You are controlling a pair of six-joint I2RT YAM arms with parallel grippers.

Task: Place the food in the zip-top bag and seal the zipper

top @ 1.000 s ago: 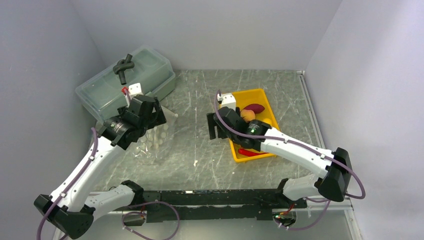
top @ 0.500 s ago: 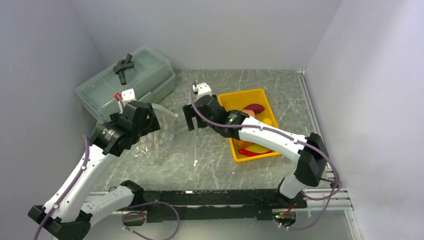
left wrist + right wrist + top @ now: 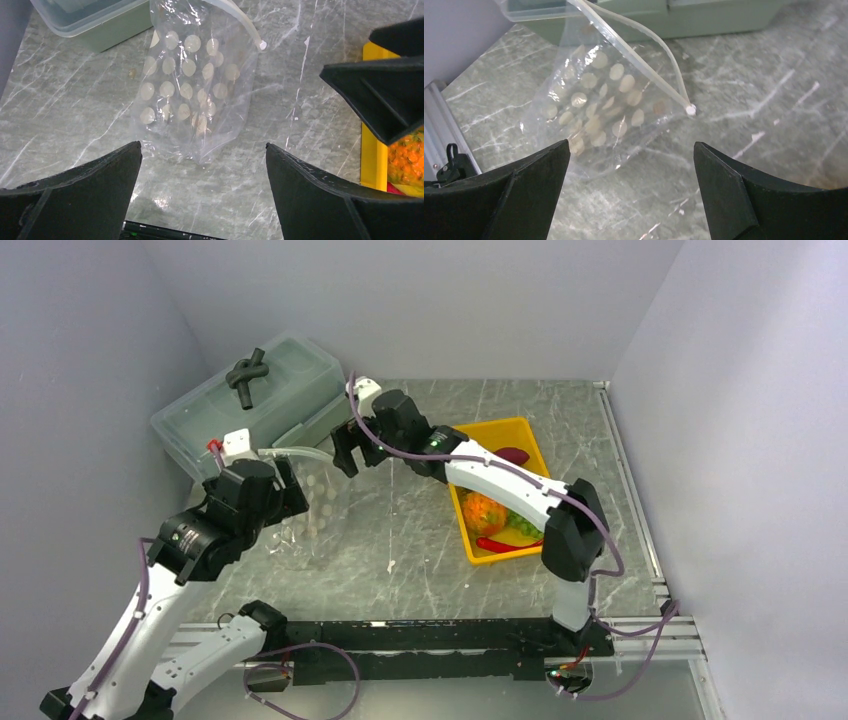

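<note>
The zip-top bag is a clear pouch with white dots, lying on the table in front of the lidded box; it also shows in the left wrist view and the right wrist view. Its zipper curves open at the far end of the bag. The food lies in the yellow tray: orange pineapple, green grapes, red chili, purple piece. My left gripper is open and empty above the bag's near end. My right gripper is open and empty by the bag's mouth.
A large translucent lidded box with a dark knotted tube on its lid stands at the back left, just behind the bag. The tray's edge and the pineapple show at the right of the left wrist view. Grey walls close three sides.
My right gripper swung left from over the tray to the bag's mouth, uncovering the pineapple. My left gripper drew back a little toward the near left, still above the bag.
</note>
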